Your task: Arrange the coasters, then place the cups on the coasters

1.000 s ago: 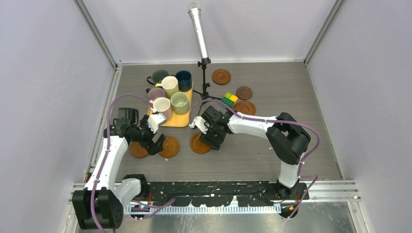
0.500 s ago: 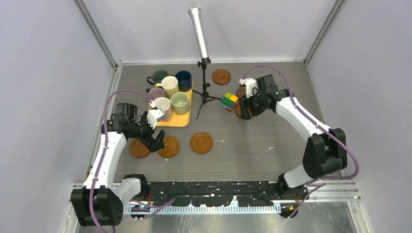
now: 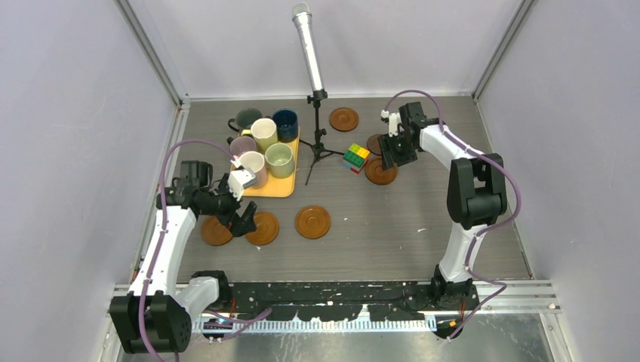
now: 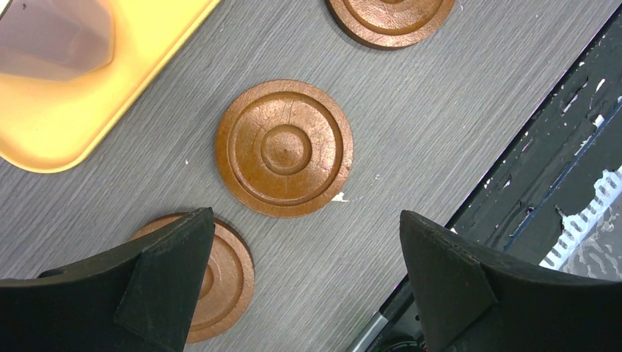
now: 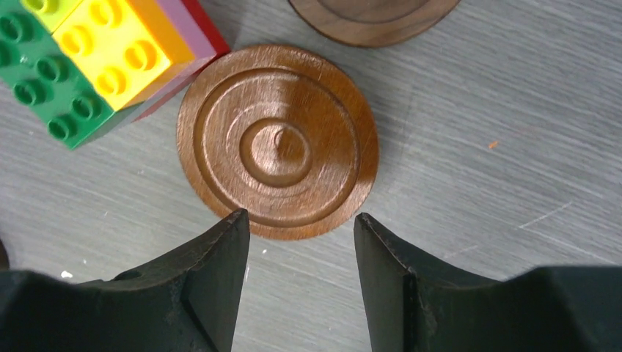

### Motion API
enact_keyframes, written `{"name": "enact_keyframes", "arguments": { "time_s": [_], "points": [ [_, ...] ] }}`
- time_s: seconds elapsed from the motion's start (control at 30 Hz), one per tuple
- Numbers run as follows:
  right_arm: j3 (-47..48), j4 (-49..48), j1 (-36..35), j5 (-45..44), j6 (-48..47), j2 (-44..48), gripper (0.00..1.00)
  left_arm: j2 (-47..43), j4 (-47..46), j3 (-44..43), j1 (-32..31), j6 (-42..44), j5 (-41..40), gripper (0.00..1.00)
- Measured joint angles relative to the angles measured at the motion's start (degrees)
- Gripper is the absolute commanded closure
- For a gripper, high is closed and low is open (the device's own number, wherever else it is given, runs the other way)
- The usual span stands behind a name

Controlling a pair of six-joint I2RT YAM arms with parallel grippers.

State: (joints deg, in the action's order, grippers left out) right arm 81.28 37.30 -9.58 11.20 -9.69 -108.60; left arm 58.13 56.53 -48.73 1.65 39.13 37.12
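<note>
1. Two grippers, both unclenched: the left gripper [image 4: 304, 220] is spread wide with nothing between its fingers, and the right gripper [image 5: 301, 220] stands part-open, also gripping nothing.
2. The left gripper hovers low over the near-left table [image 3: 392, 226]. In its wrist view the second coaster [image 4: 284, 148] lies whole just beyond the fingertips, and the first coaster [image 4: 220, 282] is half hidden behind one finger.
3. These two, with a third coaster [image 3: 312, 222] to their right, form a near row, apart from each other.
4. The right gripper hangs over the far-right table, its fingertips at the near rim of a fourth coaster [image 5: 277, 141].
5. That coaster touches, or nearly touches, the cube [image 5: 95, 59] on one side. A dark coaster [image 5: 374, 18] lies just beyond it.
6. A far coaster [image 3: 344, 118] sits alone near the back wall, right of the mic stand [image 3: 315, 98].
7. All six cups [image 3: 264, 132] stand upright, clustered on or against the yellow tray [image 3: 283, 185] at far left; none sits on a coaster.
</note>
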Motion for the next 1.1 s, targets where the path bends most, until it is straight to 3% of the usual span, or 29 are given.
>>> {"name": "enact_keyframes", "arguments": {
  "time_s": [0.4,0.63,1.1],
  "points": [
    [3.43,-0.59,-0.63,-4.24,-0.96,-7.56,0.40,-0.24,0.02,0.00,0.00,0.02,-0.07,0.00],
    [2.95,-1.77,-1.55,-6.16,-2.84,-8.04,0.53,-0.26,0.09,0.00,0.00,0.02,-0.07,0.00],
    [-17.84,-2.21,-4.09,-3.96,-7.87,7.39,0.59,-1.22,0.37,-0.35,-0.02,0.00,-0.02,0.00]
  ]
}}
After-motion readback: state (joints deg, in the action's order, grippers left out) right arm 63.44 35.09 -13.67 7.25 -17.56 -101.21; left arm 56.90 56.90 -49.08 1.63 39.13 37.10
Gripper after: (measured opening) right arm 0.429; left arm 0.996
